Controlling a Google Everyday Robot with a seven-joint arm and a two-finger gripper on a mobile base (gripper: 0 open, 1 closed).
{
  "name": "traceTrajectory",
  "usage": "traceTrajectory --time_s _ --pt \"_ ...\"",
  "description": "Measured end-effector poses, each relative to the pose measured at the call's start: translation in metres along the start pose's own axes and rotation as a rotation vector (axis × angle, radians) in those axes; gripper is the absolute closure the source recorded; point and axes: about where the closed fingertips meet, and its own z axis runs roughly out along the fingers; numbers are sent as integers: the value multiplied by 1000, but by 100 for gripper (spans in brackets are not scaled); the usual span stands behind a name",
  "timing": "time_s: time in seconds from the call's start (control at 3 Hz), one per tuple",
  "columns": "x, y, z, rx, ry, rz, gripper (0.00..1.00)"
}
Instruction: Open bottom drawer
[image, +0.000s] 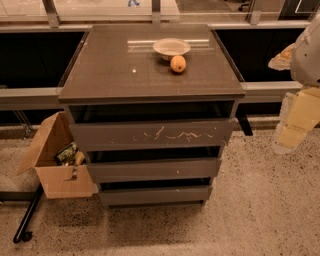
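Observation:
The bottom drawer is the lowest and narrowest of three dark grey-brown fronts on the cabinet, plain and handleless, with a dark gap above it. Above it are the middle front and the wide top front with white scratches. My gripper, pale yellow under the white arm, hangs at the right edge of the view. It is higher than the top drawer, clear of the cabinet's right side and touching nothing.
A white bowl and an orange sit on the cabinet top. An open cardboard box with items stands against the cabinet's left side. A black wheeled leg rests on the speckled floor. A railing runs behind.

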Motion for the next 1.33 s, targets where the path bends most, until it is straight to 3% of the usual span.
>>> traceTrajectory --time_s 0.33,0.67,1.33 --pt "0 0 1 0 1 -1 0" --pt "2 8 27 12 22 -46 0" --pt "8 47 157 -108 -24 -150 0"
